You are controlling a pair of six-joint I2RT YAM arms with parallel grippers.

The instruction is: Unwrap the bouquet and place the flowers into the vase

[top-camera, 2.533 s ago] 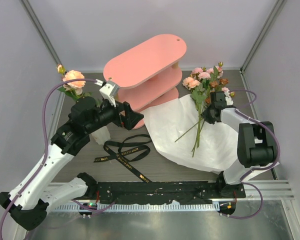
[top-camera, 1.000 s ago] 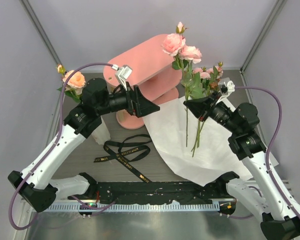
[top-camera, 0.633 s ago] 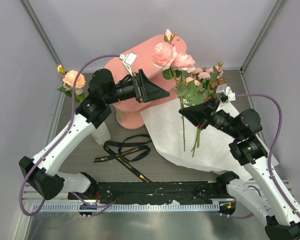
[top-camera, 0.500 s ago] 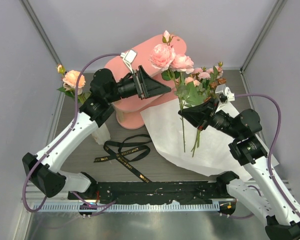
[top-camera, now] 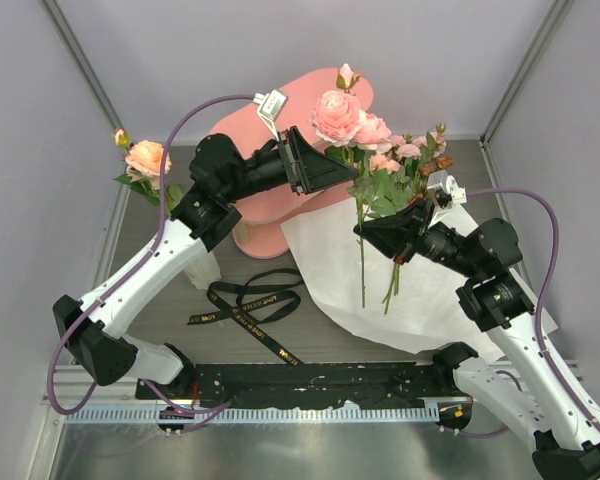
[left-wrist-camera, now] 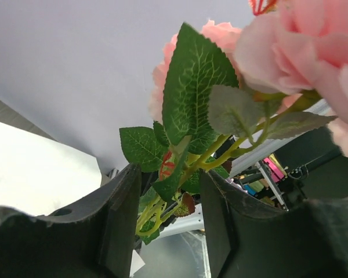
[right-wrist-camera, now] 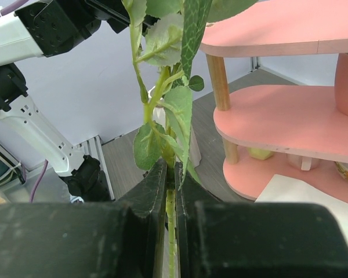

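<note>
Your table (top-camera: 310, 340) carries a pink three-tier shelf (top-camera: 242, 130) at the back. A sheet of white paper (top-camera: 330, 250) lies spread flat from the shelf's foot out to the right. Both arms reach in over the middle and meet in front of the shelf.

The flowers are in three places. The sprig (top-camera: 355, 125), with two big pink roses and a bud, stands upright in the air over the paper's left part. In the top view its heads sit against the shelf top.

Your right gripper (top-camera: 365, 232) has the sprig, with its jaws closed tight on the stem just below the leaves. Your left gripper (left-wrist-camera: 169, 176) sits higher up, about half open. Its fingers stand on either side of the leafy stems under the roses, with a gap showing. You cannot tell whether either finger touches a leaf.

The loose flowers (top-camera: 415, 155) lie on the back right of the paper, beside the shelf's right end. Your right gripper hides part of their stems.

A black ribbon (top-camera: 245, 308) with gold lettering lies loose on the table in front of the shelf, left of the paper.

The vase (top-camera: 202, 270) stands at the left, near the shelf's foot and partly hidden by your left arm. A peach rose (top-camera: 146, 158) and a bud show beyond that arm at the back left.
</note>
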